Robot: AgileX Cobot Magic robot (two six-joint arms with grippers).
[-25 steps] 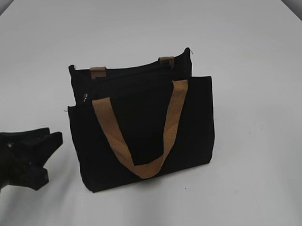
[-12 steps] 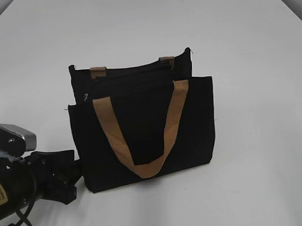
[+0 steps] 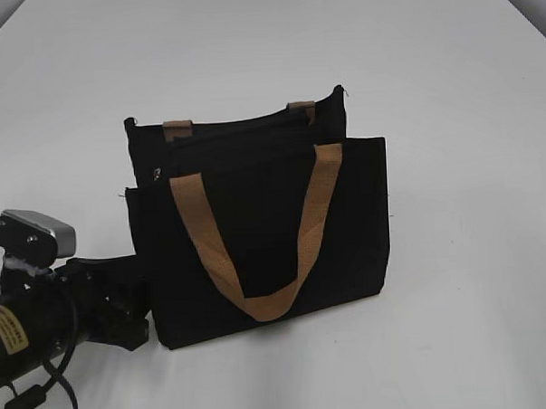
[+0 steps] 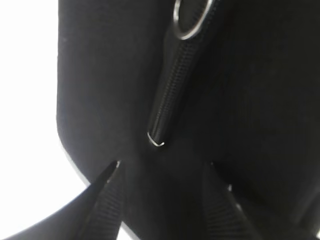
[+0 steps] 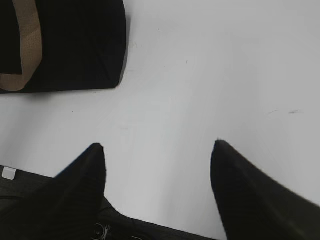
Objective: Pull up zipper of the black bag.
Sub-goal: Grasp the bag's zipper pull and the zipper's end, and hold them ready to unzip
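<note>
The black bag (image 3: 256, 223) stands upright on the white table, with a tan handle (image 3: 250, 305) hanging down its front. The zipper runs along its top edge, and a small silvery pull (image 3: 156, 173) shows at the left end. My left gripper (image 3: 132, 297) is open and pressed against the bag's lower left end. In the left wrist view its fingers (image 4: 162, 165) straddle black fabric just below the zipper's end (image 4: 170, 95), with a silvery ring (image 4: 190, 22) above. My right gripper (image 5: 157, 145) is open and empty over bare table, out of the exterior view.
The white table (image 3: 450, 115) extends all round the bag. In the right wrist view the bag's lower corner (image 5: 75, 45) and a loop of tan handle (image 5: 25, 40) lie at the top left, well apart from the right fingers.
My left arm has moved right, from clear of the bag to touching its lower left end. The bag has barely shifted.
</note>
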